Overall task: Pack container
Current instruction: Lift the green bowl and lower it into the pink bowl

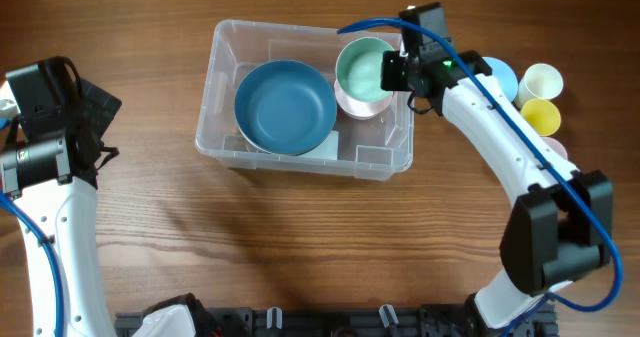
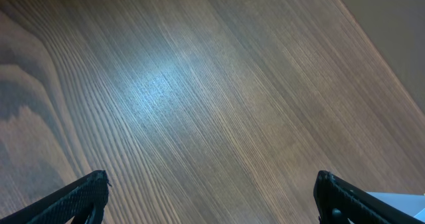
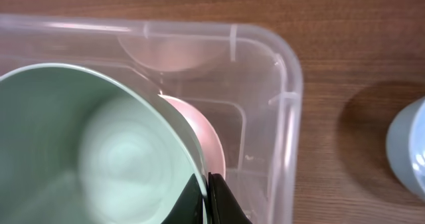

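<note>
The green bowl [image 3: 99, 151] is pinched at its rim by the right gripper [image 3: 207, 199], closed on it. It should be lowered level into the pink bowl [image 3: 202, 134] beneath, then released. The container [image 1: 210, 107] is placed mid-table [image 1: 150, 247], opening upward, long axis left-right. The left gripper [image 2: 211, 187] is held wide open, empty.
</note>
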### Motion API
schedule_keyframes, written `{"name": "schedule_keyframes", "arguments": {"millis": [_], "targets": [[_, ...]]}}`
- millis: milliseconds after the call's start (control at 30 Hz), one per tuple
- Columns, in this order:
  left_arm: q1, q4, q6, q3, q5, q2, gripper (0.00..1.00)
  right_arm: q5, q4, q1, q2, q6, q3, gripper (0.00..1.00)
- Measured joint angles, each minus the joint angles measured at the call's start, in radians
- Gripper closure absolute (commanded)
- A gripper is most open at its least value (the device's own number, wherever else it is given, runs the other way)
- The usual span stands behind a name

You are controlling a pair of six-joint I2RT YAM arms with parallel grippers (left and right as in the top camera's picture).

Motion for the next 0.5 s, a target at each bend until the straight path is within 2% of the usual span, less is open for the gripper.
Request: {"name": "schedule_keyframes", "arguments": {"millis": [33, 100, 133, 267, 367, 500], "targets": [[0.0, 0.0, 0.0, 0.0, 0.0, 0.0, 0.0, -0.003, 0.0, 0.0, 0.007, 0.002, 0.0, 0.93], [0.0, 0.0, 0.0, 0.0, 0.0, 0.0, 0.0, -0.008, -0.001, 0.0, 0.013, 0.005, 0.0, 0.63], [0.0, 0.0, 0.0, 0.0, 0.0, 0.0, 0.0, -0.011, 0.0, 0.0, 0.013, 0.009, 0.0, 0.58], [0.0, 0.0, 0.0, 0.0, 0.0, 0.0, 0.0, -0.041, 0.005, 0.003, 0.013, 0.015, 0.002, 0.53], [0.0, 0.0, 0.0, 0.0, 0.0, 0.0, 0.0, -0.053, -0.024, 0.004, 0.012, 0.02, 0.006, 0.54], [0.0, 0.0, 0.0, 0.0, 0.0, 0.0, 0.01, -0.021, -0.195, 0.006, -0.035, 0.077, 0.036, 0.55]]}}
